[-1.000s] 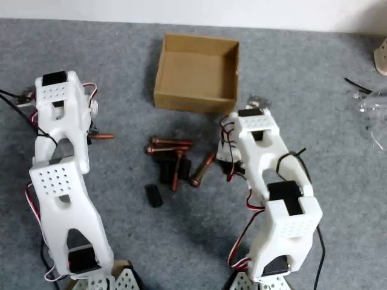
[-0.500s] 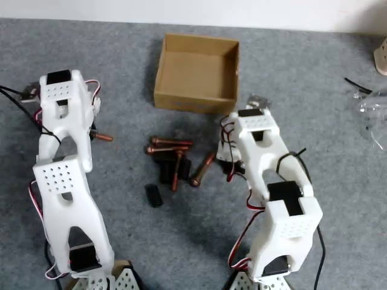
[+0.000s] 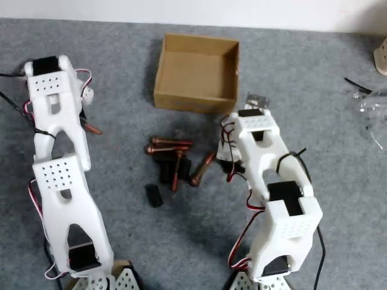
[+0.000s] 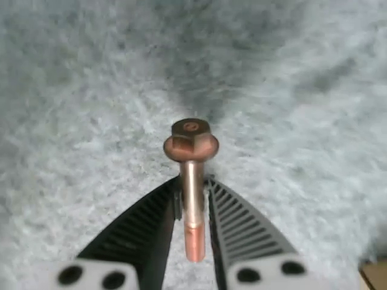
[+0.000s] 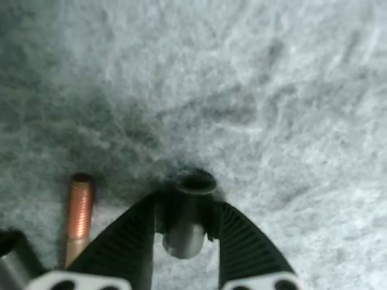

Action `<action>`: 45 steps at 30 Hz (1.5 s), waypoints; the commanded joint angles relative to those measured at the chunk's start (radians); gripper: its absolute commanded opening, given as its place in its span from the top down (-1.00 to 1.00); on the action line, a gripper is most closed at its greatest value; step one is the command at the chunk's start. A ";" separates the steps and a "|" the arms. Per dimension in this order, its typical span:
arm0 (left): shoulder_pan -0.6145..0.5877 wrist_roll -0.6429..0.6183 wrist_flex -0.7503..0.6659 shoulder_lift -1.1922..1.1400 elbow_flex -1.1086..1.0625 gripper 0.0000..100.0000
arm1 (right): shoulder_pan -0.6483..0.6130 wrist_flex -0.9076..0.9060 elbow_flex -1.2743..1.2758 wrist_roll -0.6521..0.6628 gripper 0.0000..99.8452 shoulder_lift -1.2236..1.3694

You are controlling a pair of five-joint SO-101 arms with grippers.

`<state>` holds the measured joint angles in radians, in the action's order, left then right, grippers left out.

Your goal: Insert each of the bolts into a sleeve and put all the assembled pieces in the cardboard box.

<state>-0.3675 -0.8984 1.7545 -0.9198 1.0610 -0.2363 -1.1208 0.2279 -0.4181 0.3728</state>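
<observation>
- Copper first: my left gripper (image 4: 193,180) is clamped on a copper-coloured flanged hex bolt (image 4: 191,147). The two black ribbed jaws are nearly together, pressing the shank from both sides. The flanged head sticks out past the tips and the threaded end points back toward my wrist.
- In the high view this held bolt (image 3: 92,128) pokes out from under my left arm (image 3: 54,109) at the upper left of the frame. It is above the grey felt-like table cover (image 3: 121,60), well apart from the other parts.
- My right gripper (image 5: 186,205) grips a short black cylindrical sleeve (image 5: 181,237). The jaws are parted only as far as its body, one on each side, and its open mouth faces away from my wrist.
- Another copper bolt (image 5: 78,211) lies on the cover just beside my right jaws. I cannot tell whether it touches them.
- My right arm (image 3: 260,145) sits right of centre in the high view, just below the box's lower right corner.
- The open brown cardboard box (image 3: 193,101) stands at the upper middle of the frame, and I see no parts in it.
- A cluster of loose copper bolts (image 3: 172,142) and black sleeves (image 3: 154,195) lies in the middle of the frame, below the box and between my two arms.
</observation>
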 commanded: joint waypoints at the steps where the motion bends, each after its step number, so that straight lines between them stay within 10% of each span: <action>1: 0.012 0.095 0.014 0.185 0.058 0.99 | 0.015 0.093 -0.047 0.031 0.99 -0.018; 28: 0.019 0.407 -0.046 1.575 -1.047 0.99 | -0.039 0.490 0.611 0.038 0.99 -0.806; 45: 0.111 0.417 -0.635 2.351 -1.980 0.99 | -0.177 0.642 0.963 0.166 0.99 -1.303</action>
<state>-0.3276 -0.4856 1.2359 1.3096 -0.8431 -0.3652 -0.5393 1.1623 -0.3122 -0.8224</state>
